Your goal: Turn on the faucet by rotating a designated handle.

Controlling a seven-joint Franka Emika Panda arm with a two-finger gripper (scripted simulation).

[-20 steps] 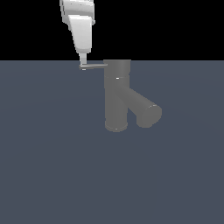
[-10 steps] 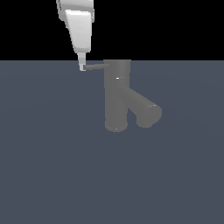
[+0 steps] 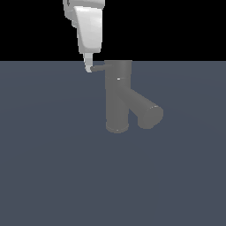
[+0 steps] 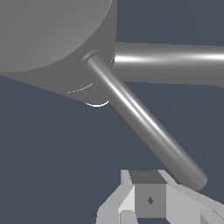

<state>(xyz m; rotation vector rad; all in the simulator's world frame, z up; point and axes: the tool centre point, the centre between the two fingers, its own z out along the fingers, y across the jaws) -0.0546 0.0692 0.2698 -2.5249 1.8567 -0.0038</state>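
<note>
The faucet [image 3: 118, 95] is a matte grey upright cylinder with a thick spout [image 3: 148, 112] slanting down to the exterior view's right. The handle [image 3: 98, 67] is a thin rod sticking out of its top toward the exterior view's left. My gripper [image 3: 89, 67] hangs from above with its fingertips against the handle's free end. The fingers look shut with nothing between them. The wrist view shows the faucet top [image 4: 48, 35], the handle [image 4: 144, 118], the spout [image 4: 175, 63], and my fingers [image 4: 148, 199] beside the rod's tip.
A flat dark blue-grey floor [image 3: 53, 167] spreads around the faucet. The background above it is black.
My gripper has moved toward the exterior view's right, pushing the handle's tip. The rod now looks shorter in the exterior view, having swung round the faucet's axis.
</note>
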